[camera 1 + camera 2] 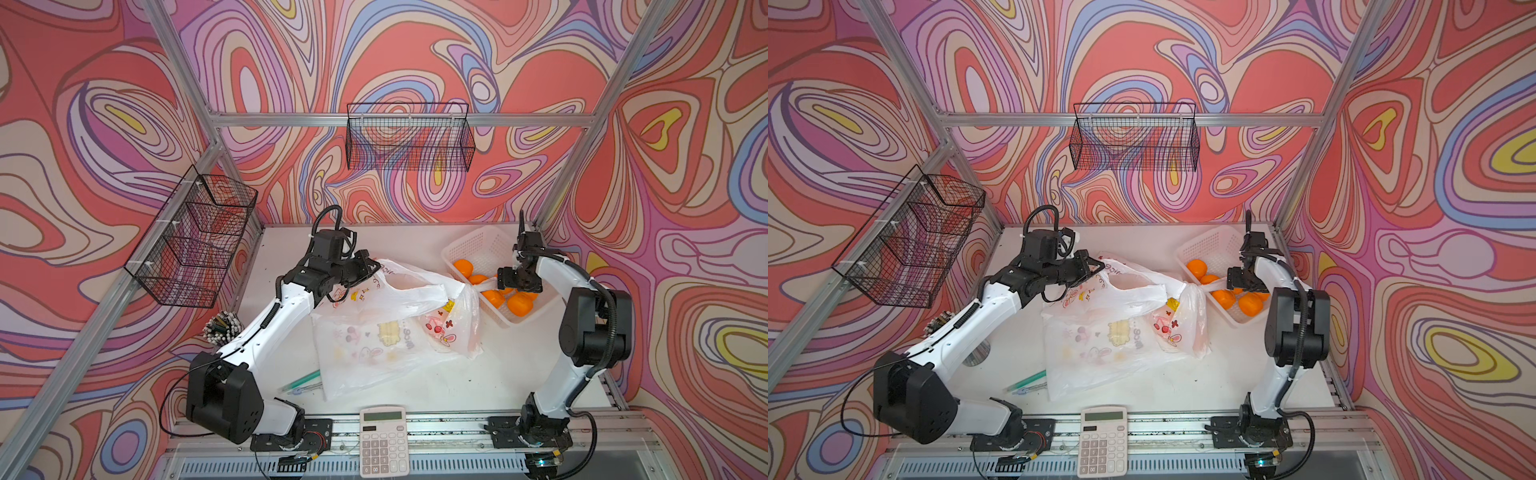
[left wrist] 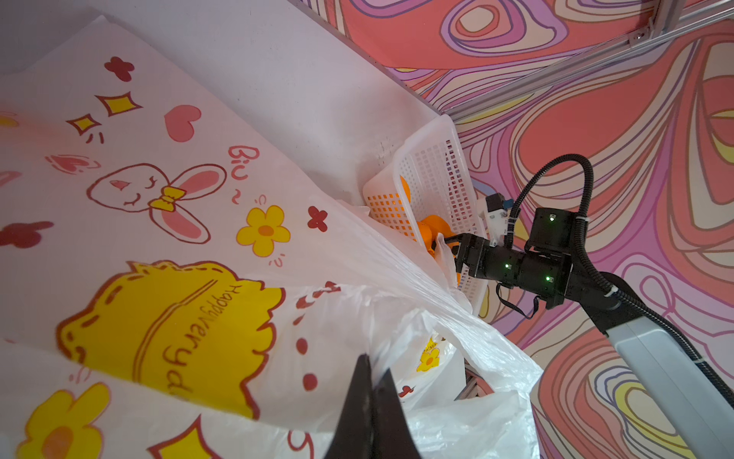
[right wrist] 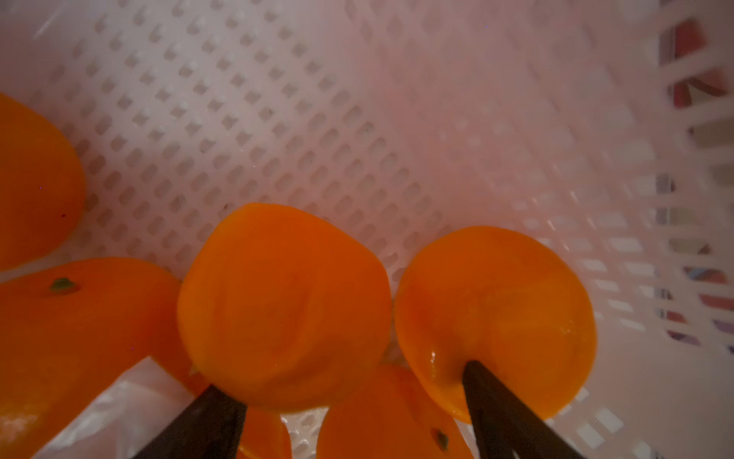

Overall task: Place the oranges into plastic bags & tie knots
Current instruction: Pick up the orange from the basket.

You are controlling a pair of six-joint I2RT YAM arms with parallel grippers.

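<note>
Several glossy oranges (image 1: 519,306) (image 1: 1223,298) lie in a white perforated basket (image 1: 469,245) at the back right. My right gripper (image 1: 509,284) (image 3: 347,383) hangs low in that basket, open. One of its fingers (image 3: 214,413) sits under a middle orange (image 3: 284,306), and the other is in front of the orange beside it (image 3: 496,318). Thin white plastic bags (image 1: 374,332) (image 1: 1100,336) printed with rabbits and flowers lie crumpled mid-table. My left gripper (image 1: 371,266) (image 2: 373,381) is shut on the upper rim of one bag (image 2: 170,222), holding it lifted. No knots show.
A calculator (image 1: 383,440) lies at the front edge. Green pens (image 1: 301,382) lie left of the bags, and a cup of pens (image 1: 222,328) stands by the left arm. Black wire baskets hang on the back wall (image 1: 409,137) and the left wall (image 1: 195,237).
</note>
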